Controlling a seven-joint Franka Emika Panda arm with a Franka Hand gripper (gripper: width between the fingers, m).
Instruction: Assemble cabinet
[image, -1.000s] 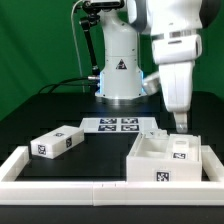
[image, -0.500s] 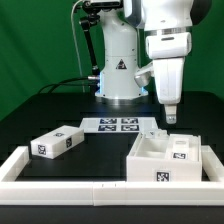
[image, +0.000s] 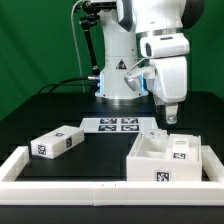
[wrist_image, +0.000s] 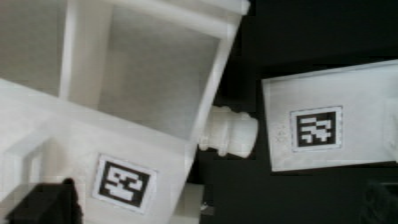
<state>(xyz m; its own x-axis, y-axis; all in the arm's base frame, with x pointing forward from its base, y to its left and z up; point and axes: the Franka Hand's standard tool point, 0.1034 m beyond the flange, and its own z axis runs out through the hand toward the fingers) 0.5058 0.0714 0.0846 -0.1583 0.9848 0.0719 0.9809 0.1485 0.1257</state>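
Note:
The white open cabinet body (image: 160, 160) stands at the front on the exterior view's right, with tags on its front and top. A small tagged white block (image: 57, 142) lies on the exterior view's left. My gripper (image: 168, 116) hangs above the body's back edge, touching nothing. In the wrist view the body's tagged wall (wrist_image: 118, 186) and open inside fill one side. A second tagged white piece (wrist_image: 329, 122) lies beside it, with a small round peg (wrist_image: 231, 134) between them. Two dark fingers show at the picture's edge. The jaws stand wide apart and hold nothing.
The marker board (image: 118, 125) lies flat in front of the robot base (image: 118, 75). A long white border rail (image: 70, 186) runs along the front, with a side piece (image: 14, 160) on the exterior view's left. A green backdrop stands behind.
My gripper has moved level from beside the cabinet body's far right corner toward the exterior view's left. The parts have not moved.

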